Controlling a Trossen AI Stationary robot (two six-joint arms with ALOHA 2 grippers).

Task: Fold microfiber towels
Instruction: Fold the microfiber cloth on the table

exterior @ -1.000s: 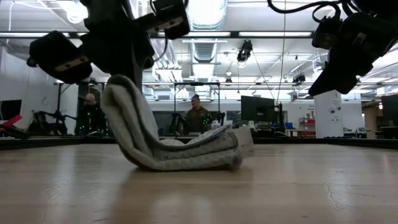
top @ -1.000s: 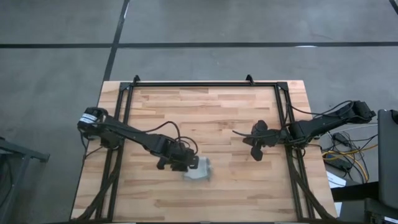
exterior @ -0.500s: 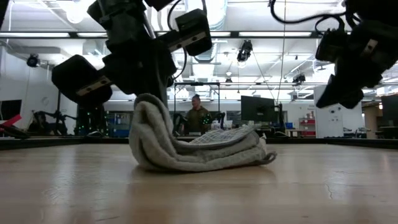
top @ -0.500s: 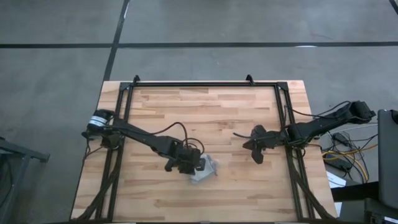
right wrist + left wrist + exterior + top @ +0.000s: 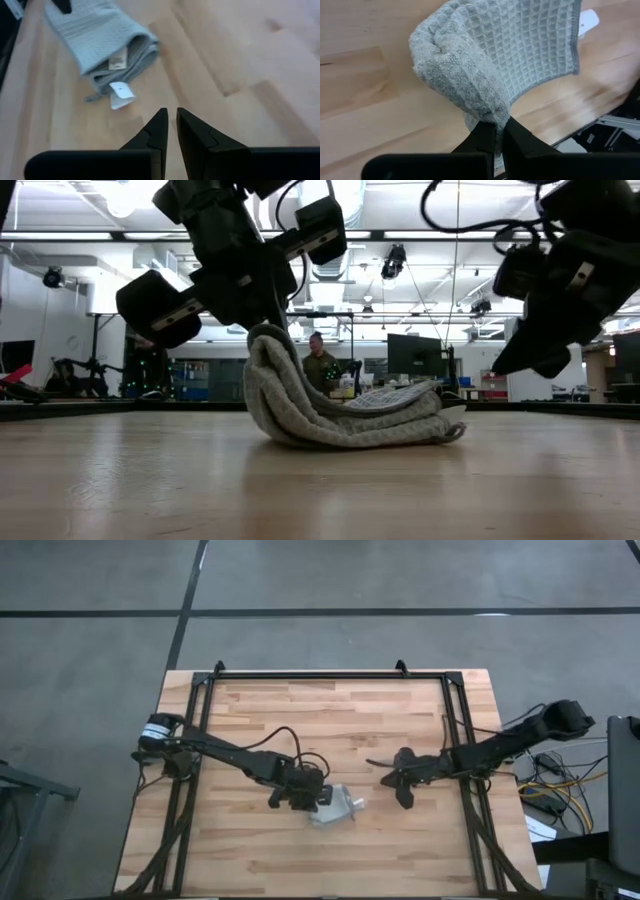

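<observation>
**Left tool pinching a folded towel on a wooden surface**

A grey-green towel [image 5: 335, 808] is lying bunched into several folded layers on the wooden surface [image 5: 330, 730], a little toward the near edge from the middle. The left tool [image 5: 500, 131] is clamping its two fingers together on one end of the towel, and that end is standing raised above the surface while the rest is resting flat in a stack. Seen from table height, the towel [image 5: 340, 405] is curving up from the wood into the left tool [image 5: 262, 315] at its raised end. A small white tag [image 5: 121, 93] is sticking out from the towel's lower edge and lying on the wood, and a second printed label [image 5: 116, 62] is showing on the fold just above it.

The right tool [image 5: 398, 778] is hanging above the surface, near the towel's tagged end but apart from it. Its fingers [image 5: 155, 131] are sitting almost together with a narrow gap between them, gripping nothing.

In the room behind the surface, a person [image 5: 320, 368] is sitting among desks and screens.
</observation>
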